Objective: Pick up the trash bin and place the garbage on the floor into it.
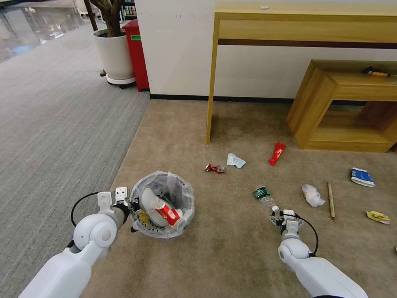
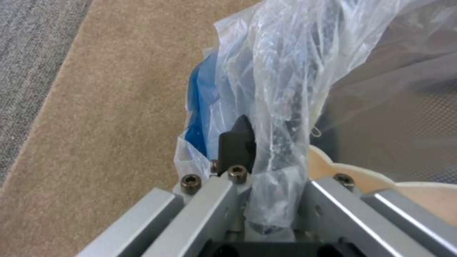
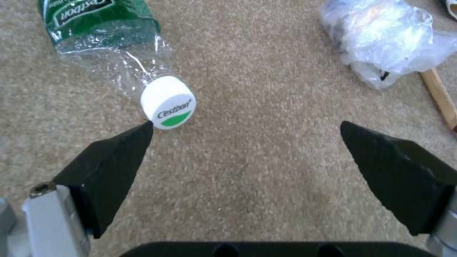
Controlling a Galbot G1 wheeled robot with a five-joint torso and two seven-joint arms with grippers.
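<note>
Down at the carpet, the right gripper (image 3: 246,130) hangs with its two black pointed fingers (image 3: 112,167) spread wide and nothing between them. One fingertip sits right at the white cap of a crushed clear plastic bottle with a green label (image 3: 102,26), which lies on the beige short-pile carpet (image 3: 266,117); whether tip and cap actually touch I cannot tell. Near the other finger lies a crumpled wad of white paper and clear film (image 3: 385,39), with a thin wooden stick (image 3: 440,98) just beside it.

Over on the left, the left gripper (image 2: 259,150) is clamped on the rim of the small round black trash bin lined with a crinkled translucent bag (image 1: 165,205). One dark finger (image 2: 236,142) presses the plastic liner (image 2: 285,71) on the outside, next to a blue edge (image 2: 197,107); the other finger is hidden behind the bag. From the head view the bin is at the robot's left front, over the beige carpet close to its border with the grey striped carpet (image 1: 53,124). Inside it are a white slipper (image 1: 149,203), a red-and-white crushed cup (image 1: 168,213) and something yellow.

Farther out on the carpet lie a crushed red can (image 1: 214,168), a pale blue-white scrap (image 1: 235,160), a longer red wrapper (image 1: 277,153), a blue-and-white carton (image 1: 362,177) and a yellow wrapper (image 1: 378,216). Beyond them stand a tall light wooden table (image 1: 306,25) and a low wooden shelf unit (image 1: 331,99) against the white wall.
</note>
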